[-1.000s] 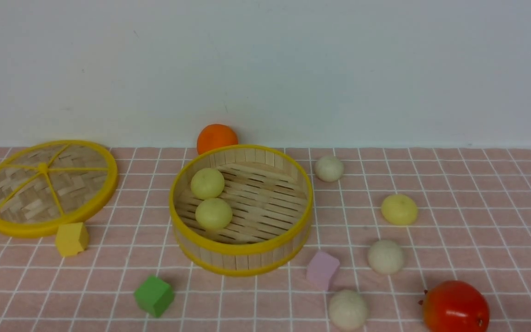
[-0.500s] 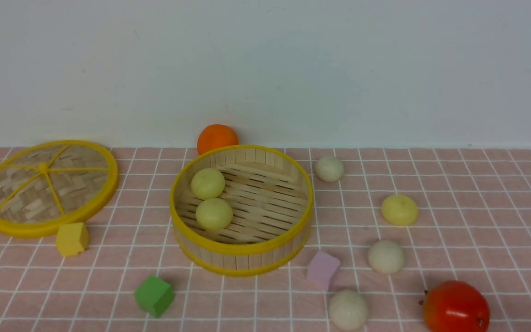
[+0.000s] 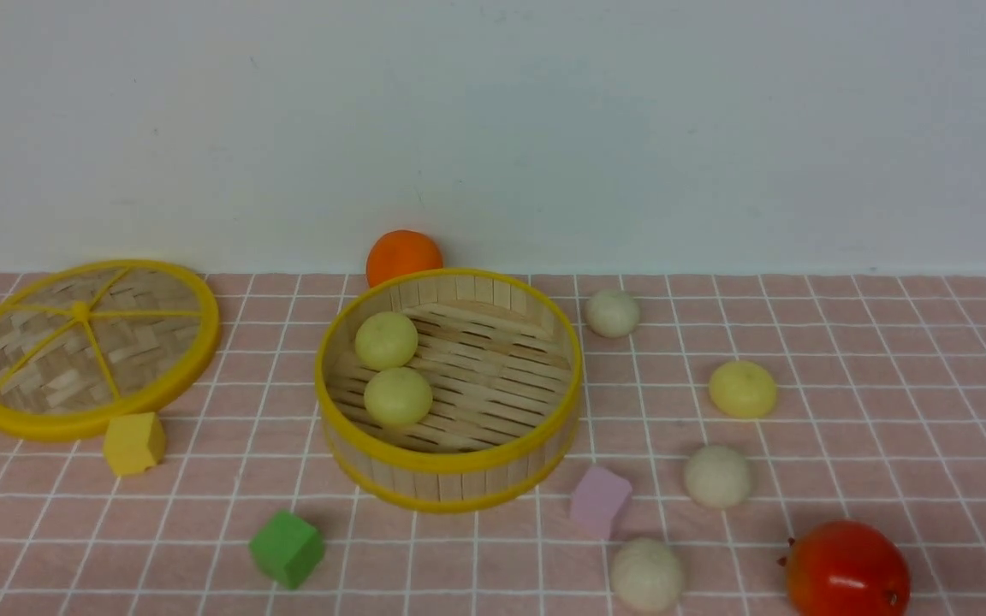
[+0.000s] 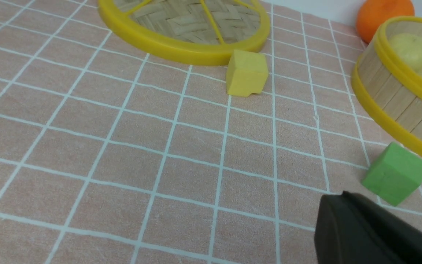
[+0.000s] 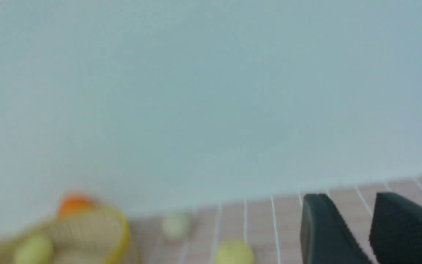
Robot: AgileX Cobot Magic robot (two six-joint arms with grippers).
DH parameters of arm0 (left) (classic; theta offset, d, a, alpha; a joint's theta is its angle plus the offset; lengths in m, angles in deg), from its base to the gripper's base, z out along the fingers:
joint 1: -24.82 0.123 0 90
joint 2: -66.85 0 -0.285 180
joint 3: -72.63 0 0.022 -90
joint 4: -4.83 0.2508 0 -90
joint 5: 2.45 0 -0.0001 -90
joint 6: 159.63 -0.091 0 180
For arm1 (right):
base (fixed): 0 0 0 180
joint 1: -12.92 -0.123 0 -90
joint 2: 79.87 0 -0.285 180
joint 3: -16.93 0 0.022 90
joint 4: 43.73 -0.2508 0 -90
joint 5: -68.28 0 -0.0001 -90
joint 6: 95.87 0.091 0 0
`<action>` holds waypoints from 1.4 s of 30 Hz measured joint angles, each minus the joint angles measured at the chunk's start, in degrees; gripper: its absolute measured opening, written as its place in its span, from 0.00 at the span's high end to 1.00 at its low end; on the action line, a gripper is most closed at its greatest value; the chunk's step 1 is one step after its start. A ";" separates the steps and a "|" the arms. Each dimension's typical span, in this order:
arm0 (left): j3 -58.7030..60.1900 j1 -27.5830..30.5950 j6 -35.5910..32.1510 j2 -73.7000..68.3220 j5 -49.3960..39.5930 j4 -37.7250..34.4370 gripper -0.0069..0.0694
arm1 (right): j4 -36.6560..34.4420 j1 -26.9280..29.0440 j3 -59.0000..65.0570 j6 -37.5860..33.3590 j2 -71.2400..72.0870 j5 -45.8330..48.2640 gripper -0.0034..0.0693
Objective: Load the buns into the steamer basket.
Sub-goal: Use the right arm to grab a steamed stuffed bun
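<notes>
The steamer basket (image 3: pixel 450 466) stands mid-table with two pale yellow buns (image 3: pixel 385 340) (image 3: pixel 397 396) inside at its left. A third pale yellow bun (image 3: pixel 742 388) lies on the cloth to its right. Off-white buns lie at back right (image 3: pixel 612 312), right front (image 3: pixel 717 476) and near the front edge (image 3: pixel 647 574). Neither gripper shows in the front view. My left gripper (image 4: pixel 343 196) is a single dark mass, jaws together, empty, well above the cloth near the green cube (image 4: pixel 394 178). My right gripper (image 5: pixel 348 200) is open and empty, held above the table's right side.
The flat woven lid (image 3: pixel 56 425) lies at the left with a yellow cube (image 3: pixel 133 442) in front. A green cube (image 3: pixel 286 547) and a pink cube (image 3: pixel 599 500) lie before the basket. An orange fruit (image 3: pixel 403 255) sits behind it; a red tomato-like fruit (image 3: pixel 846 569) lies front right.
</notes>
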 joint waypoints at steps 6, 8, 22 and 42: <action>0.00 0.00 0.00 0.00 0.00 0.00 0.88 | -1.05 0.00 -9.61 2.06 -2.82 4.68 0.62; 0.00 0.00 0.00 0.00 0.00 0.00 0.88 | -1.12 0.00 -20.08 2.40 -10.13 12.75 0.62; 0.02 0.00 0.05 0.00 0.00 -0.06 0.86 | -7.49 -1.13 -44.44 0.60 -55.90 24.50 0.62; 0.02 0.00 0.05 0.00 0.05 -0.11 0.84 | 7.06 -28.88 -63.38 20.70 -97.89 49.28 0.62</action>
